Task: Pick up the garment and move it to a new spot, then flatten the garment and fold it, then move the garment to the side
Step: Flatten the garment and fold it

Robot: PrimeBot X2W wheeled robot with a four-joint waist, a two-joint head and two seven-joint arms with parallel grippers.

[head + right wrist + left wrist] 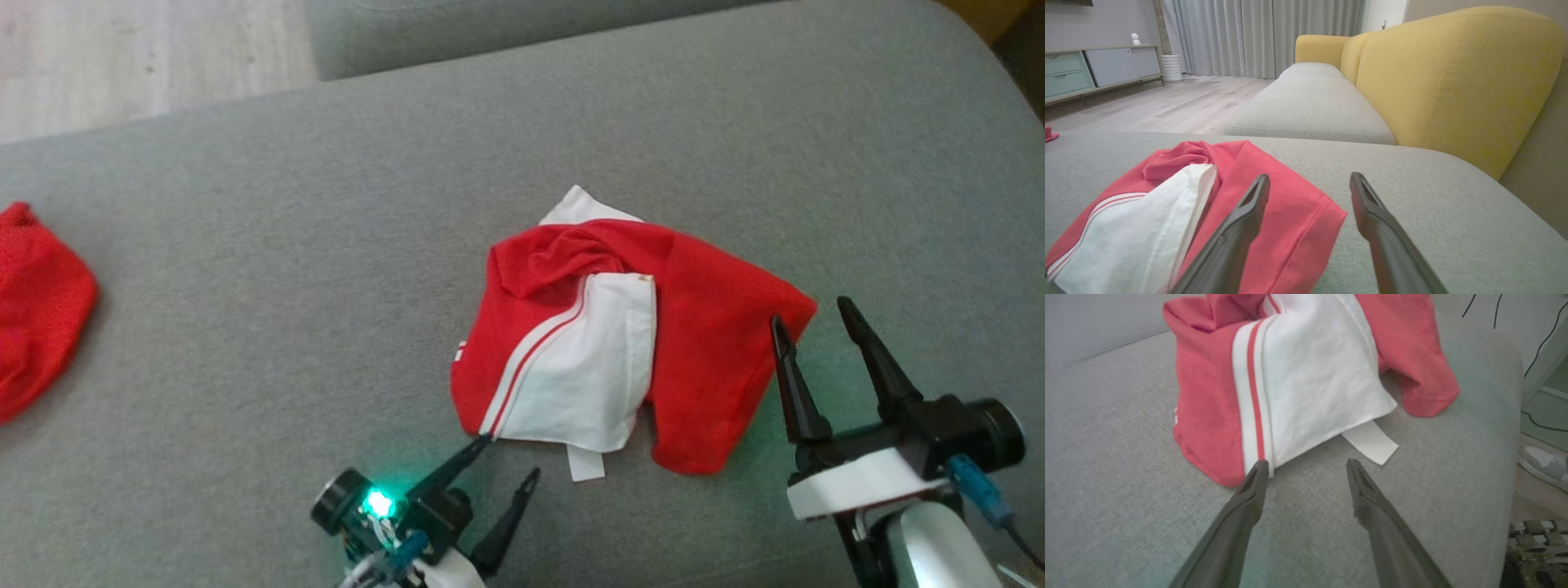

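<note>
Left gripper [512,456] stands wide and empty, one fingertip at the near hem of the crumpled red-and-white garment [702,343], which lies mid-way on the grey sofa cushion [286,286]. Right gripper [811,310] gapes wide too, empty, one finger over the garment's right corner.

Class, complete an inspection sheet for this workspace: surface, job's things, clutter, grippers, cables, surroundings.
Surface: grey sofa cushion.
Job's things: red-and-white garment, crumpled, unfolded, mid-cushion.
Clutter: another red cloth at the cushion's left edge.
Grippers: left gripper open, one fingertip at the garment's near hem; right gripper open, one finger over its right corner; neither grips it.
Cables: blue-plugged cable on the right wrist; dark cables by the wall.
Surroundings: yellow sofa back, grey curtains, sideboard, wooden floor, grey shoe.
</note>
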